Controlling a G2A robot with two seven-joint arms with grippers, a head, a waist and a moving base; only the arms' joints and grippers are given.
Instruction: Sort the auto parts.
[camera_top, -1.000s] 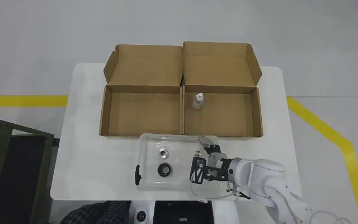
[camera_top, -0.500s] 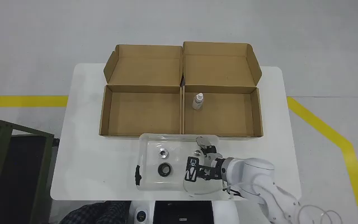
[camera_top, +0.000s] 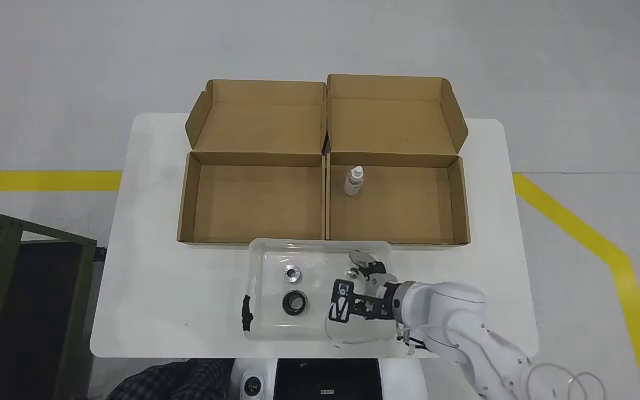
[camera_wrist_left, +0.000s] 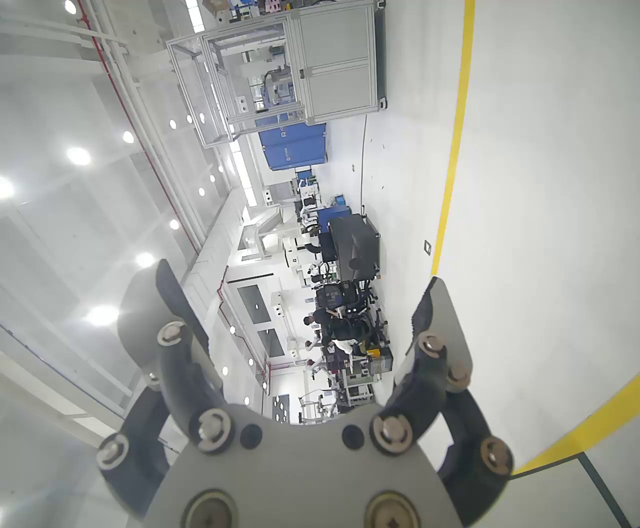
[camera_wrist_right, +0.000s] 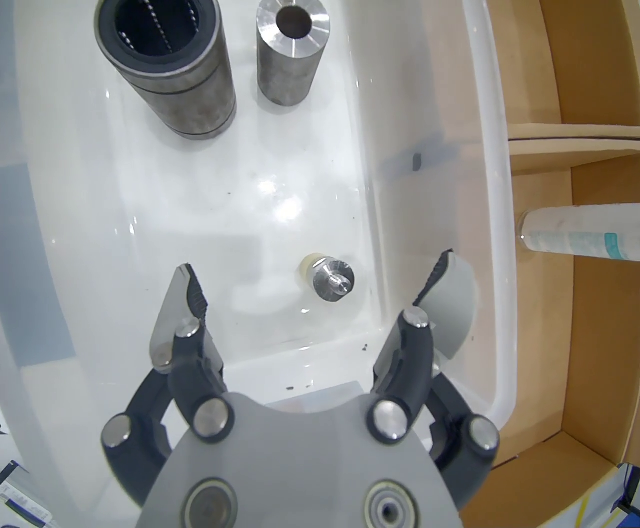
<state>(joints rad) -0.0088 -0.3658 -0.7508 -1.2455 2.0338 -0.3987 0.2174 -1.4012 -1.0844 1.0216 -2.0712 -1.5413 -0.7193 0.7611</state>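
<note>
Our right pincer (camera_wrist_right: 316, 274) hangs spread open over the clear tub (camera_wrist_right: 492, 260), where the small metal plug (camera_wrist_right: 332, 282) stands near the far right corner. We judge it stiff, light and slick, so we should squeeze its round sides squarely.
</note>
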